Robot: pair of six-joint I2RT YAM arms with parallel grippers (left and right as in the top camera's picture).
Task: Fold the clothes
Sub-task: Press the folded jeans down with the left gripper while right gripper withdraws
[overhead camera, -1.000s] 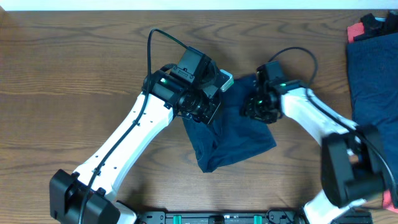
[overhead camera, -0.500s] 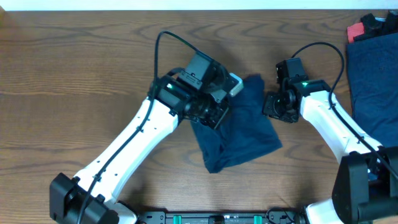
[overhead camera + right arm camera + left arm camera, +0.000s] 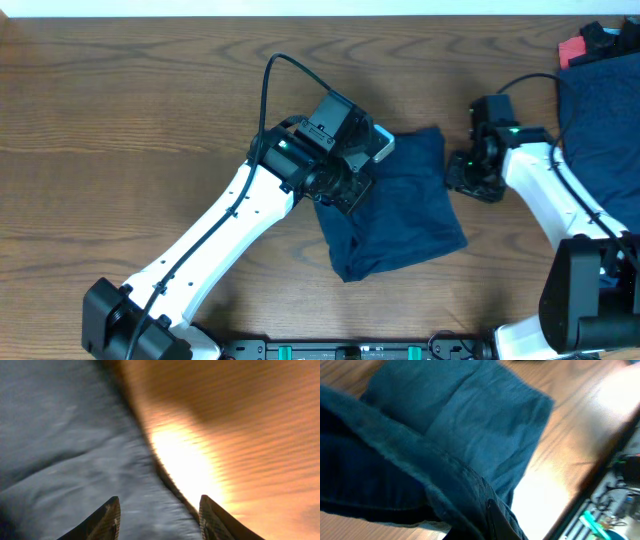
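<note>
Navy garment (image 3: 405, 215) partly lifted off the table (image 3: 130, 120), about mid-width. Rough four-sided shape, wrinkled, with a doubled fold along its lower left edge and a squarer corner at upper right. Soft, matte cloth, one colour throughout.

Left gripper (image 3: 352, 188) at the garment's upper left edge, pinched together on the cloth there; jaws hidden under the wrist housing from overhead. In the left wrist view, a thick fold of the garment (image 3: 395, 475) right up against the camera, one dark finger (image 3: 502, 521) against it, the other cloth spread flat beyond.

Right gripper (image 3: 468, 176) just beside the garment's upper right corner; touching or not, cannot tell from above. In the right wrist view, fingers (image 3: 107, 520) spread apart, nothing gripped; below them the garment's edge on one side and bare wood on the other, all blurred.

Left arm (image 3: 200, 255) running from the garment toward the lower left, a black cable (image 3: 268, 90) looping above its wrist. Right arm (image 3: 555, 200) bent away to the garment's right.

Second navy pile (image 3: 600, 120) well apart to the garment's right, at the table's corner, with a red scrap (image 3: 572, 50) and a black item (image 3: 612, 38) at its far end.
</note>
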